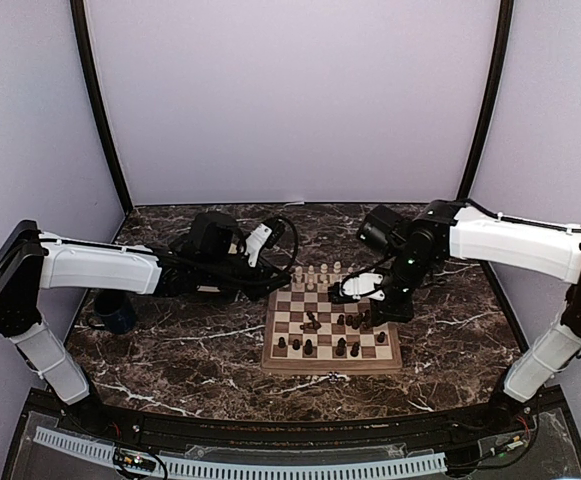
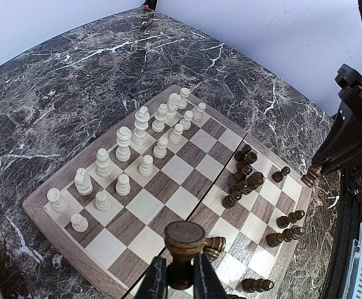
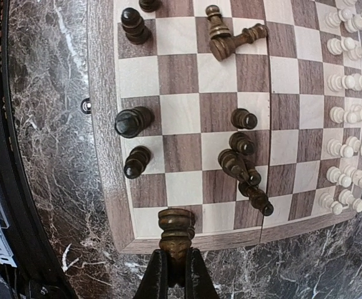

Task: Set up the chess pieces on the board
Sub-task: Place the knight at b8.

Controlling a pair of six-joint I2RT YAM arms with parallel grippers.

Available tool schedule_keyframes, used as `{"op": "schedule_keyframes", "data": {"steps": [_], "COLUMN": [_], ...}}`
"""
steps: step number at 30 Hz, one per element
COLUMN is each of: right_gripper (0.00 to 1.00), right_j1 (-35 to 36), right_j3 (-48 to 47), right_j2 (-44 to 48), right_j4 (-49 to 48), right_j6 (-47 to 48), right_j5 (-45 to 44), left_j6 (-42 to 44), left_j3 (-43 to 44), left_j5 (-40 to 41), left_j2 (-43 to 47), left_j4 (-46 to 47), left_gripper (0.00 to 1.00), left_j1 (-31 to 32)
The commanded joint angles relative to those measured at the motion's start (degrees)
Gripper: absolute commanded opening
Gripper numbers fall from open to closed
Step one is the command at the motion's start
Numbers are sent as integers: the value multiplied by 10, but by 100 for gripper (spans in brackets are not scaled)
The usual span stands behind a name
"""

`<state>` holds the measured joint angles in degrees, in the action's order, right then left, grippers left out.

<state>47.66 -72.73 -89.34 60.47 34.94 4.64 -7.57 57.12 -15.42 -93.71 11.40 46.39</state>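
Left claw [image 2: 181,269] first, from its own wrist. Squeezed tight on one dark chess piece [image 2: 184,237], round top up. Just past it, a fallen dark piece [image 2: 215,244] lying on the board [image 2: 109,247]. Farther off and to the left, pale pieces [image 2: 124,144] standing in two rows. Off to the right, more dark pieces [image 2: 246,177] in a bunch.

Right claw [image 3: 176,258] next, from its wrist. Pinched tight on a second dark piece [image 3: 176,227], right over the board's near edge. Ahead of it, dark pieces scattered, some tipped over. Far right, pale ones.

From above: board lying between the two claws.
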Motion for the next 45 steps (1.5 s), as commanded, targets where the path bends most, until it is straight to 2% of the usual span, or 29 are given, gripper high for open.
{"op": "schedule_keyframes", "data": {"steps": [1,17,45], "right_gripper": [0,0,5], "right_j1": [24,50,65], "right_j3": [0,1,7], "right_j2": [-5,-63,-97], "right_j4": [-1,32,27], "right_j6": [12,14,4], "right_j5": [-21,-41,-47], "left_j6": [-4,-8,-18], "left_j3": [-8,-17,-25], "left_j5": [0,-4,-13], "left_j2": [27,24,18], "left_j4": [-6,3,18], "left_gripper": [1,1,1], "left_j1": [-3,-3,-3]}}
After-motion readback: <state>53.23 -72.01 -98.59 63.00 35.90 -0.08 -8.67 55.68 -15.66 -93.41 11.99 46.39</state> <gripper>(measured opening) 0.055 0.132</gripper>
